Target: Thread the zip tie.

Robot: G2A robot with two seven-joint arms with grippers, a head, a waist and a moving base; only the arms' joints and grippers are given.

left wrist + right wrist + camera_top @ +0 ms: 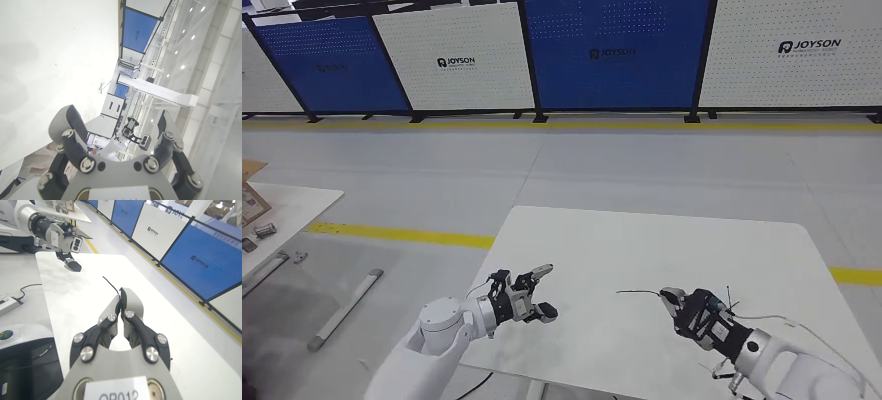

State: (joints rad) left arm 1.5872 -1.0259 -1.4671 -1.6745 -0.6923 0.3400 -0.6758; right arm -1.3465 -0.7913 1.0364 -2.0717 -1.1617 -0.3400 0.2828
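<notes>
A thin black zip tie (637,293) sticks out of my right gripper (674,298), which is shut on it just above the white table's front right part. In the right wrist view the tie (110,284) juts past the closed right gripper (121,296), its free end pointing toward the left arm. My left gripper (545,291) hovers open over the table's front left corner, nothing between its fingers, a short gap from the tie's tip. The left wrist view has the left gripper (119,123) wide open, with the right gripper (130,126) farther off.
A few loose black zip ties (729,297) lie on the white table (642,240) behind the right gripper, also as loose ties (103,87). A second table (282,210) with small parts stands at the left. A grey box with a cable (11,302) sits beside the table.
</notes>
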